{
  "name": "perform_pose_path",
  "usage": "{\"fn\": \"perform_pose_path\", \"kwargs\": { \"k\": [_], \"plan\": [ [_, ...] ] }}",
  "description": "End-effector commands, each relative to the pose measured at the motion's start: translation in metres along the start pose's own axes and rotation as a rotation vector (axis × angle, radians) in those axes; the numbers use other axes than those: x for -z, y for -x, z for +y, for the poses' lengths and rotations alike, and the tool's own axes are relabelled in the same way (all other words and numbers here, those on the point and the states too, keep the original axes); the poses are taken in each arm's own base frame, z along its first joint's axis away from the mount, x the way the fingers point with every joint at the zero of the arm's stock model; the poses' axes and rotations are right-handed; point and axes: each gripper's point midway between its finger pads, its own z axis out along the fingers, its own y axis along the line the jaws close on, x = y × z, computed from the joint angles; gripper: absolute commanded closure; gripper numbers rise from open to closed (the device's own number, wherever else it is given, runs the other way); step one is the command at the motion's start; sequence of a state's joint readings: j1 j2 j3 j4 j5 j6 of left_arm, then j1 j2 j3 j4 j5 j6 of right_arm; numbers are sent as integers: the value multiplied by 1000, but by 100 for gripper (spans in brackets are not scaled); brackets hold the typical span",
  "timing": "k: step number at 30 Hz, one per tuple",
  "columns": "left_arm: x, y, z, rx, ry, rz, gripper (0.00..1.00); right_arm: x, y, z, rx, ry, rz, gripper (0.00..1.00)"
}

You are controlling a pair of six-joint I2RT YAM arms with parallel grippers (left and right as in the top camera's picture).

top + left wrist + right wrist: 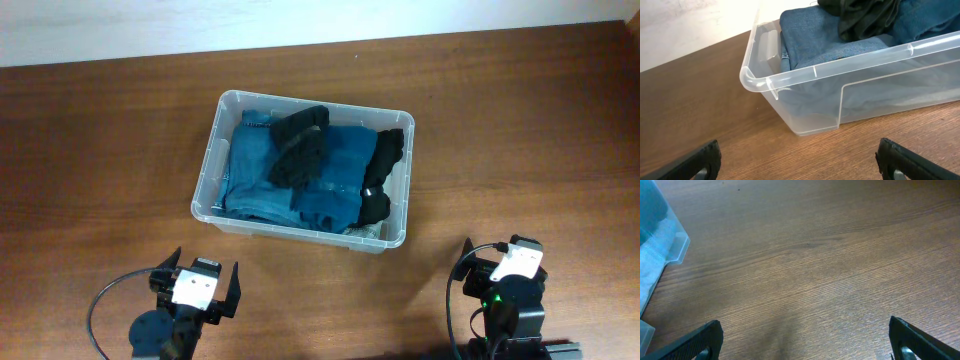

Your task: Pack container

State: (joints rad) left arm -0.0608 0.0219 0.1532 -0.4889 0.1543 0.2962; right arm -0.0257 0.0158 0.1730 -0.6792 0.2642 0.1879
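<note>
Bin: clear plastic bin (pixel 300 233) sits upright near mid-desk (pixel 100 130), top open, long side a bit skewed to the desk edge.
Contents: blue denim (pixel 255 170) fills most of the bin. One black fabric piece (pixel 300 145) lies on top around the centre, and a 2nd black piece (pixel 385 170) runs along the right end. Nothing sticks out past the rim.
Left end effector: the left end effector (pixel 205 262) is on the robot's side of the bin, off its near-left corner. It is released, with jaws spread wide and nothing between them. It's apart from the bin, no contact.
Left wrist view: the bin's rounded corner and rim (pixel 855 62) are just ahead, w/ folded denim (pixel 815 35) visible through the wall and over the rim, black fabric (pixel 865 17) behind it. Both fingers sit at the bottom corners, desk wood between them.
Right end effector: the right end effector (pixel 805 335) is released too, jaws far apart and holding nothing. Overhead it sits near-right, well apart from the bin.
Right wrist view: mostly desk wood, with only a bin corner (pixel 675 245) at the left edge, blue showing through the plastic.
</note>
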Motion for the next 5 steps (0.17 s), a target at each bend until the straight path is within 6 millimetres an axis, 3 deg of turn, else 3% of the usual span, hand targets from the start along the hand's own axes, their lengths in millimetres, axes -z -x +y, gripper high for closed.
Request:
{"fn": "perform_pose_path", "kwargs": {
  "k": [1, 5],
  "plan": [
    [-2, -3, -4, -13, -18, -3, 0, -1, -1, -2, -16, -8, -5, 2],
    [-2, -3, -4, -13, -18, -3, 0, -1, -1, -2, -16, -8, -5, 2]
  ]
}}
